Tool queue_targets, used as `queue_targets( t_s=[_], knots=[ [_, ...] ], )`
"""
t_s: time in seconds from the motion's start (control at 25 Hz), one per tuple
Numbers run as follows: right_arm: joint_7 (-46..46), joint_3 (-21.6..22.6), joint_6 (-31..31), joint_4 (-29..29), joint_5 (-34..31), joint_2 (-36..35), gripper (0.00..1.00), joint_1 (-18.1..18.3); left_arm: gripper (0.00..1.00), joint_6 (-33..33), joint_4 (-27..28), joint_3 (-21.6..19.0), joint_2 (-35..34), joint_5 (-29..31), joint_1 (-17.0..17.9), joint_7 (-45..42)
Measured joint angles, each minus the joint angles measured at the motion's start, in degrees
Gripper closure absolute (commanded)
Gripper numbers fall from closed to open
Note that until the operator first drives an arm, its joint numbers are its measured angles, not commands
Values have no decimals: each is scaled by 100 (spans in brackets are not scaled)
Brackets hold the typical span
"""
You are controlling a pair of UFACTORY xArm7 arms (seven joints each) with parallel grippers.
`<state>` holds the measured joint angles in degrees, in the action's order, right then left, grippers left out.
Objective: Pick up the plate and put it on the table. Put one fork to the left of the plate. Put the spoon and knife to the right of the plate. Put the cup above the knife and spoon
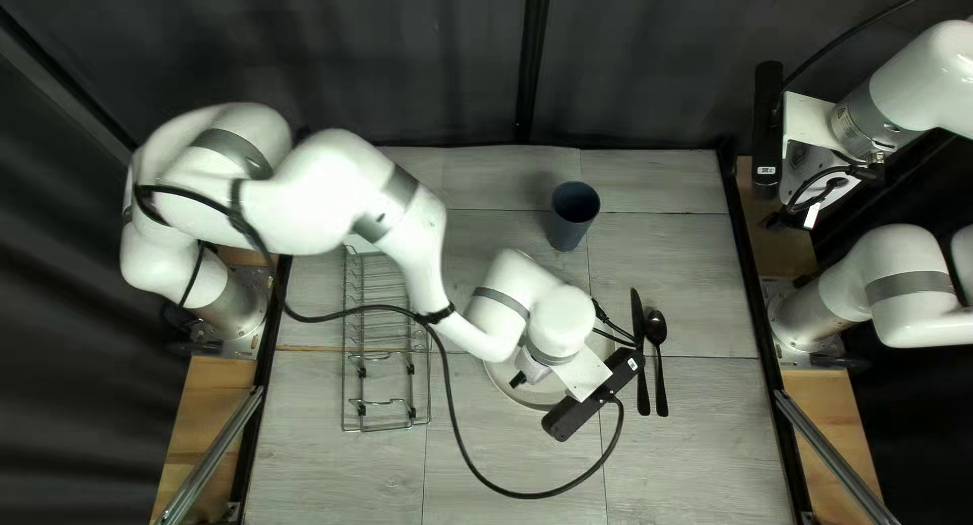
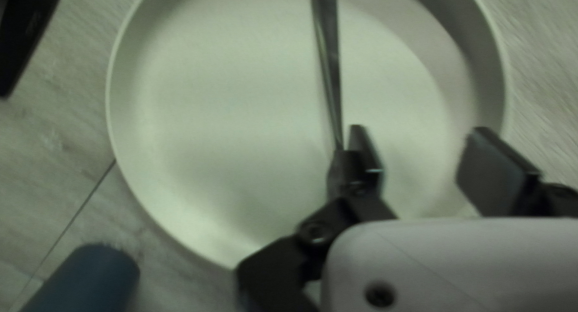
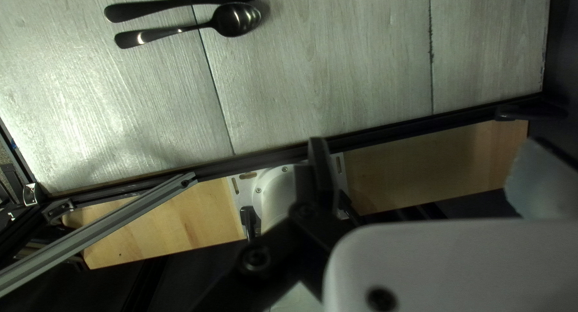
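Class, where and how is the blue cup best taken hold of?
I would grip the cup at its rim, coming from straight above, one finger inside and one outside. It stands upright with its open mouth facing up, and its round wall shows no handle.

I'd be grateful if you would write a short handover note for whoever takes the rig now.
Left gripper: open over the plate, nothing between its jaws.
Right gripper: open, raised at the right side, holding nothing.
Done: plate on table; knife and spoon at its right.
Unclear: a utensil, probably the fork, shows over the plate, one end hidden.
Left to do: fork left of plate; cup, beyond the plate, seemingly needs shifting above knife and spoon.
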<state>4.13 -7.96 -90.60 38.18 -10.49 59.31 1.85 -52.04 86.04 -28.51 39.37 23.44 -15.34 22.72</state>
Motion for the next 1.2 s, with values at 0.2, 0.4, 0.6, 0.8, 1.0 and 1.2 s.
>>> queue_targets(
  t_s=[0.2, 0.4, 0.6, 0.8, 1.0, 1.2],
  knots=[
    [0, 0, 0, 0, 0, 0, 0, 0, 3, 68, 188, 150, 295, 76, 77, -129],
    [0, 0, 0, 0, 0, 0, 0, 0, 8, 91, 146, 206, 305, 90, 90, -249],
    [0, 0, 0, 0, 0, 0, 0, 0, 20, 172, 45, 248, 280, 111, 85, -348],
    [0, 0, 0, 0, 0, 0, 0, 0, 100, 293, -66, 285, 264, 131, 55, -413],
    [0, 0, 0, 0, 0, 0, 0, 0, 100, 342, -126, 311, 229, 156, 50, -463],
    [0, 0, 0, 0, 0, 0, 0, 0, 100, 207, -188, 259, 41, 132, 61, -453]
  ],
)
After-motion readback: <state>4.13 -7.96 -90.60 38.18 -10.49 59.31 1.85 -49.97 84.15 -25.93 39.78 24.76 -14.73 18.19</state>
